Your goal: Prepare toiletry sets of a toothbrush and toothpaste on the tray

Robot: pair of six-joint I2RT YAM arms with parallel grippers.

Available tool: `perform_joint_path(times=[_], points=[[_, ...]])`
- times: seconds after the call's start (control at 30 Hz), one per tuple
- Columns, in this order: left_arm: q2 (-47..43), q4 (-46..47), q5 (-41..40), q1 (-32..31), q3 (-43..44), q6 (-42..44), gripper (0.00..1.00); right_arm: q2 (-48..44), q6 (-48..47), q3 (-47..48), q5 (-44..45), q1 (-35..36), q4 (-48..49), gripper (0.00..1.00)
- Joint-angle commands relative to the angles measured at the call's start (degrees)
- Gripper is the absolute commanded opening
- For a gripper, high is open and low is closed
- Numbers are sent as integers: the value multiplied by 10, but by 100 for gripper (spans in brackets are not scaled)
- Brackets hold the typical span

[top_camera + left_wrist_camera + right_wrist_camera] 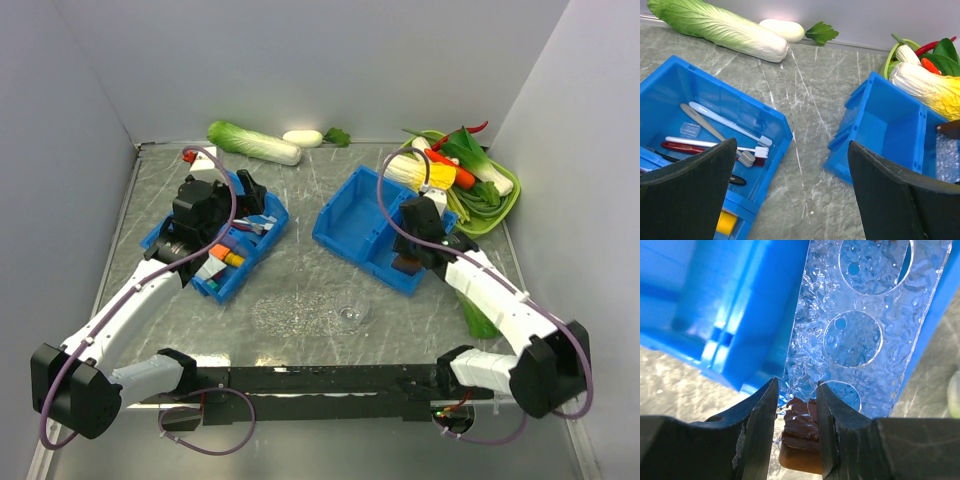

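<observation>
The clear bumpy tray (290, 315) lies flat on the table between the two bins. My left gripper (250, 195) (792, 145) hangs open and empty over the left blue bin (740, 107). In that bin lie several pale toothbrushes (725, 122), with coloured toothpaste tubes (225, 258) in its front compartment. My right gripper (410, 260) (796, 390) reaches into the right blue bin (350, 205). Its jaws are narrowed round the lower corner of a clear bumpy piece with round holes (860, 335). A brown object (800, 460) sits just behind that corner.
A small clear cup (352, 312) stands beside the tray. A green tray of vegetables (505, 200) is at the back right. A napa cabbage (253, 142) and a white radish (302, 138) lie along the back wall. A green item (480, 318) rests by the right arm.
</observation>
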Motion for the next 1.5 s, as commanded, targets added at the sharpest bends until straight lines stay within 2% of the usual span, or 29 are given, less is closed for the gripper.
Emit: perform_joint_path(times=[0.0,0.3,0.47,0.57,0.7,0.93,1.1,1.47], points=[[-16,11,15,-2,21,-2,96,-68,-61,28,8,-2,26,0],[-14,19,60,-3,23,-1,96,-133,-200,63,-89,12,19,0],[3,22,167,-9,38,17,96,-127,-290,89,-132,61,11,0],[21,26,227,-21,45,27,98,-109,-336,107,-156,116,4,0],[21,38,255,-42,39,40,98,-82,-351,134,-228,134,14,0],[-15,62,240,-63,17,76,98,-17,-373,198,-241,175,-19,0],[-22,51,185,-82,13,107,97,22,-378,234,-231,211,-41,0],[7,33,130,-93,21,121,98,43,-394,245,-221,250,-25,0]])
